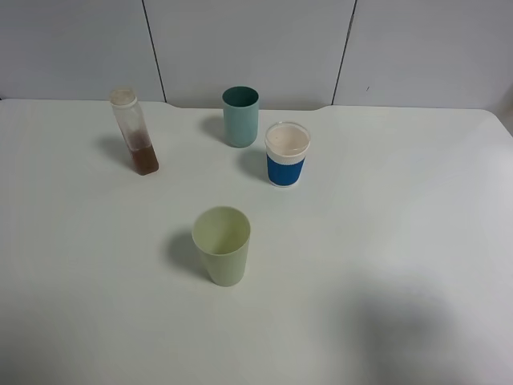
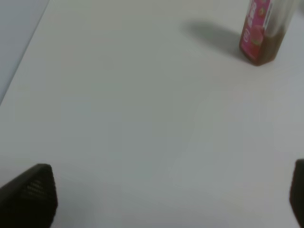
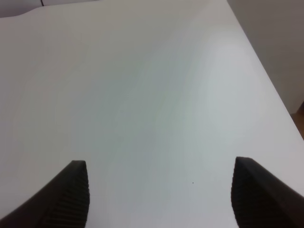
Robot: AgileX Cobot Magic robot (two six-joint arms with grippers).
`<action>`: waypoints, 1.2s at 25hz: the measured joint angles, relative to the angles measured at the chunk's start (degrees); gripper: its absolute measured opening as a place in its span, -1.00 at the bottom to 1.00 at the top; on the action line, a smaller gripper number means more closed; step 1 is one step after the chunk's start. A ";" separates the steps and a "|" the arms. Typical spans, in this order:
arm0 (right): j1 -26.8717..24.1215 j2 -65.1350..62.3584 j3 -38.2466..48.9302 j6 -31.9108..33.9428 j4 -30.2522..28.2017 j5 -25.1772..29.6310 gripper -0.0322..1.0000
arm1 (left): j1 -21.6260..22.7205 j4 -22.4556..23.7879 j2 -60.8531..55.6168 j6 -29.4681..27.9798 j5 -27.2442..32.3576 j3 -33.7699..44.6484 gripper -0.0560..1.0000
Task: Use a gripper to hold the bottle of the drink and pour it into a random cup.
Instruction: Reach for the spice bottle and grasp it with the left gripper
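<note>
left gripper point(image 2: 164, 192): jaws spread right out with nothing between them, we only see bare tabletop past the dark ribbed fingers point(image 2: 33, 192)
right gripper point(image 3: 164, 187): jaws only part open and holding nothing
bottle point(image 2: 263, 33): ahead of the left gripper and well apart from it, pink label facing us, brown liquid low down. In the high view the bottle point(image 1: 138, 136) stands at the far left of the table, looking a bit tilted
pale yellow-green cup point(image 1: 222, 245): upright near the middle, nearest the camera, well apart from the bottle
other cups: teal tumbler point(image 1: 240, 116) at the back, white cup with a blue band point(image 1: 287, 154) just beside it
table point(image 1: 385, 265): plain matte white
room: pale grey wall point(image 1: 256, 48) with dark vertical seams behind the table
arm pose: both grippers hang above the table angled down at it, and we can't spot either arm in the high view
</note>
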 joint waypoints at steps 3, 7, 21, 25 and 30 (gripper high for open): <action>0.00 0.00 0.00 0.00 0.00 0.00 0.29 | 0.00 0.09 0.00 0.00 0.00 0.00 0.99; 0.00 0.00 0.00 0.00 0.00 0.00 0.29 | 0.00 0.09 0.00 0.00 0.00 0.00 0.99; 0.00 0.00 0.00 0.00 0.00 0.00 0.29 | 0.00 -1.01 7.06 0.11 0.00 -0.08 0.99; 0.00 0.00 0.00 0.00 0.00 0.00 0.29 | 0.00 -2.01 12.71 0.11 -2.80 -1.85 0.99; 0.00 0.00 0.00 0.00 0.00 0.00 0.29 | 0.00 -2.59 19.33 0.11 -7.79 -3.10 0.99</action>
